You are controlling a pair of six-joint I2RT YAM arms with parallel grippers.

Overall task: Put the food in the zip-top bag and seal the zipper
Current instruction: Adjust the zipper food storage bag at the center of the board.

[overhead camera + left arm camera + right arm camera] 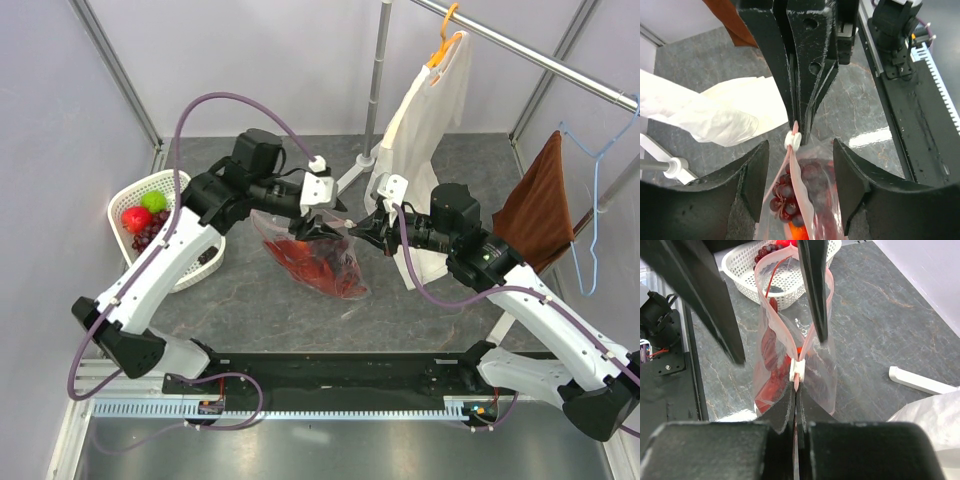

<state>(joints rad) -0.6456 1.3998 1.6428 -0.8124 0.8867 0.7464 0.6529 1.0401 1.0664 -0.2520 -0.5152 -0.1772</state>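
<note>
The right gripper (796, 390) is clenching the end of the thin pink zipper strip (792, 175). The clear floppy plastic bag (771, 360) is hanging before its fingertips, between the released left gripper's (322, 228) fingers.

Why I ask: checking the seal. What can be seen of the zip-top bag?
The zip-top bag is clear, floppy plastic holding red chillies and grapes. Its pink zipper, white slider at one end, gapes open. The right gripper is shut on that end; the left gripper stands open, fingers straddling the top.
</note>
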